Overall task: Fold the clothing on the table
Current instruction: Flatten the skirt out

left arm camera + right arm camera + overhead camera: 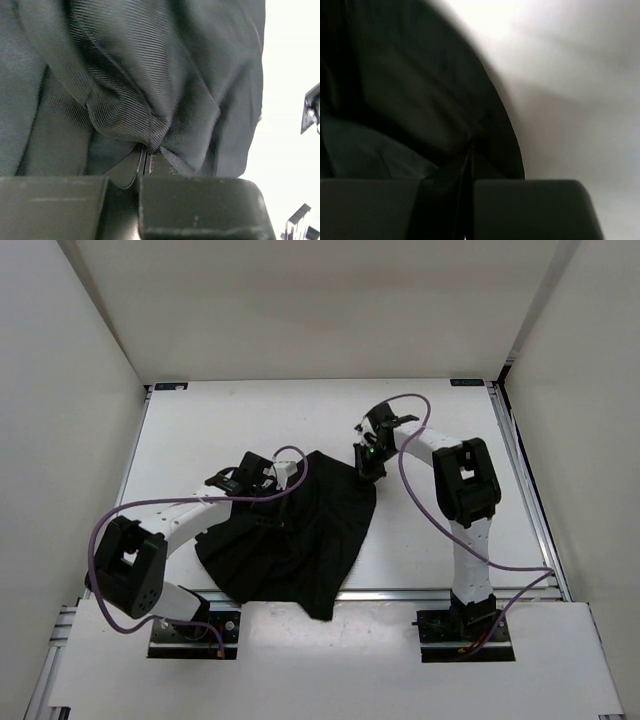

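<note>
White table (220, 420) within pale walls: the black clothing (300, 530) lies crumpled near its front centre. The left gripper (145, 159) pinches a gathered fold, and the right gripper (468, 160) is pressed together on the clothing's far right edge.

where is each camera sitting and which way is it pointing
Top view: fixed above and behind the arms, looking down on the table; both arms show whole, with the left hand and right hand at the black skirt.
Left wrist: on the left arm, looking along its fingers at pinched pleats, with white table to the right.
Right wrist: on the right arm, looking past its closed fingers at the skirt's edge.
Shared: both wrist views show the skirt against the table; the top view shows all of it.
</note>
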You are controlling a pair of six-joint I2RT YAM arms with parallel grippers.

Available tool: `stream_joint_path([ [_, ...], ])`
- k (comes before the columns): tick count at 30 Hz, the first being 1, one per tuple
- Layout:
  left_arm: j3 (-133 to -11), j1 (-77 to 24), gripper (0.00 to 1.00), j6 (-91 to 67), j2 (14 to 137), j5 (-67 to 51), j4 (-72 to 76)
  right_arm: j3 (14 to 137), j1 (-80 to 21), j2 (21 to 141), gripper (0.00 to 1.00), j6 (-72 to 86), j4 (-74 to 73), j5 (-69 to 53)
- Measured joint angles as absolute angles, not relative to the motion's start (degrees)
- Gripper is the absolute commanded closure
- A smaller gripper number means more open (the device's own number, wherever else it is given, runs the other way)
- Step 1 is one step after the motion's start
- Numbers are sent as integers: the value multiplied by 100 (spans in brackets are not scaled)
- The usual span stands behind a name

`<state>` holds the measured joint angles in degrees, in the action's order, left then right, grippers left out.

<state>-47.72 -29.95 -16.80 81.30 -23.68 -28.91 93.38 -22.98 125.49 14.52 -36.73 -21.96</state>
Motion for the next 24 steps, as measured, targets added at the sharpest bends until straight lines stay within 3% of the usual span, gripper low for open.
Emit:
stream_joint_path([
  [5,-5312,-2727,100,-1599,8976,-2252,-2862,8082,-2515,11568,100,1317,-4167,-2412],
  [10,-7365,-2707,100,-1389,10768,-1925,-2995,7664,-3074,10138,100,1011,-4915,-2792],
  [11,-8066,-2714,100,-1393,11233,-1929,-3194,7612,-3216,9795,94,976,-4954,-2941],
  [12,-8718,-2729,96,-1406,11673,-1942,-3194,7546,-3345,9474,84,954,-4993,-3107],
  [14,-9898,-2764,79,-1470,12427,-1959,-3133,7373,-3413,8965,75,996,-5015,-3389],
  [15,-10422,-2792,73,-1498,12711,-1957,-3155,7264,-3343,8744,73,1039,-5011,-3483],
  [16,-10910,-2823,60,-1529,12956,-1949,-3155,7164,-3225,8584,72,1081,-5006,-3551],
  [17,-11260,-2858,53,-1601,13091,-1946,-3070,7065,-3046,8460,71,1135,-5009,-3586],
  [19,-11454,-2904,46,-1699,13023,-2012,-3050,6947,-2628,8342,70,1262,-4989,-3511],
  [24,-10868,-2952,45,-1726,12189,-2078,-3033,6746,-1916,8215,69,1485,-4779,-3015],
])
